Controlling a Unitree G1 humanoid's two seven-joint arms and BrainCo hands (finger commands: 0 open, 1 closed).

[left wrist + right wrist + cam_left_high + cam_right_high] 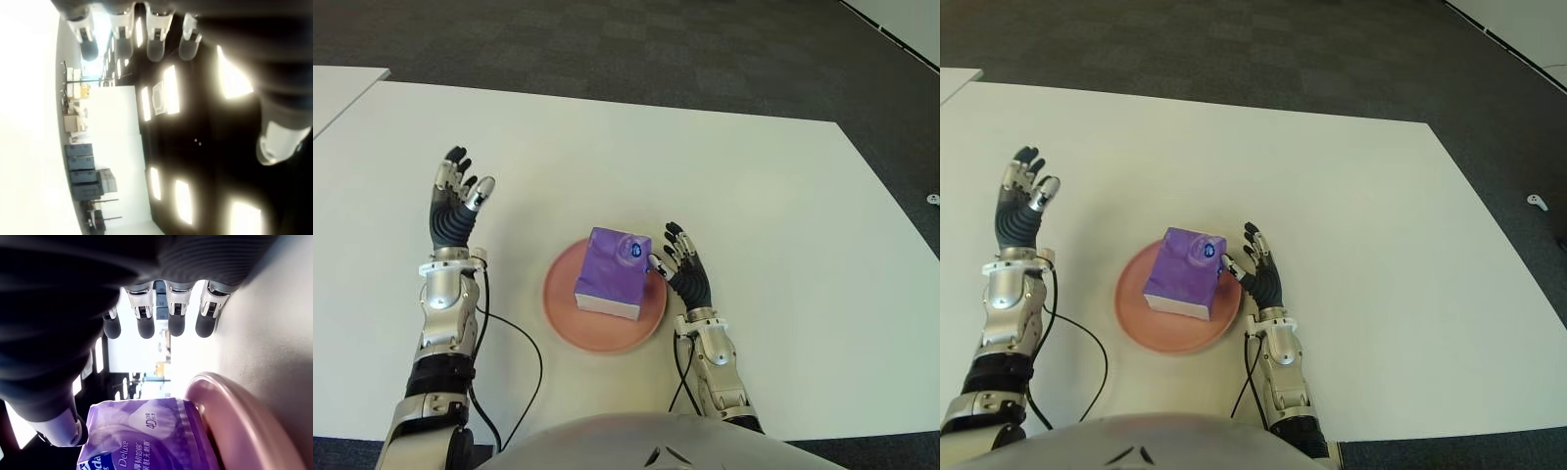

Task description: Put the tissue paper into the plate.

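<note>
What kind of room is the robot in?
Probably an office or lab, though little shows. A big white table stands on dark grey carpet, and the left wrist view catches rows of ceiling light panels. On the table, a purple tissue pack sits in a pink plate.

The tissue pack [612, 272] hides the middle of the plate [560, 311]. In the right wrist view, the frame edge cuts off both pack and plate.

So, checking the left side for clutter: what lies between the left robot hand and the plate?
Only bare white table lies between the left robot hand and the plate, in both eye views.
</note>
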